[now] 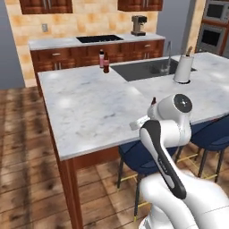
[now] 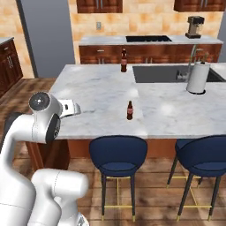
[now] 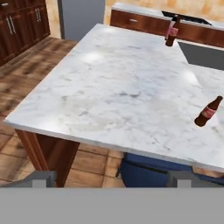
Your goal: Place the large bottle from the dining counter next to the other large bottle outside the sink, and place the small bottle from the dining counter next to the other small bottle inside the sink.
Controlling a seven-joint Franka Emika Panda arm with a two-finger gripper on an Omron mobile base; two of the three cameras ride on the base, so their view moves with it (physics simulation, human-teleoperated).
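A slender dark brown small bottle (image 2: 129, 110) with a red label stands upright near the front edge of the marble dining counter (image 2: 92, 95); it also appears at the right in the hand view (image 3: 208, 112). The tall pink-and-white large bottle (image 1: 101, 58) stands close beside the tall dark brown bottle (image 1: 106, 64) on the counter, just outside the sink's (image 1: 143, 69) left corner. My gripper (image 3: 113, 179) is open and empty, held off the counter's near edge, well to the left of the small bottle. The other small bottle inside the sink is hidden.
A white paper towel roll (image 2: 197, 77) stands right of the sink by the metal faucet (image 2: 191, 59). Dark blue stools (image 2: 118, 155) sit under the counter's near edge. A back counter carries a black stovetop (image 1: 99, 38) and a coffee machine (image 1: 138, 25).
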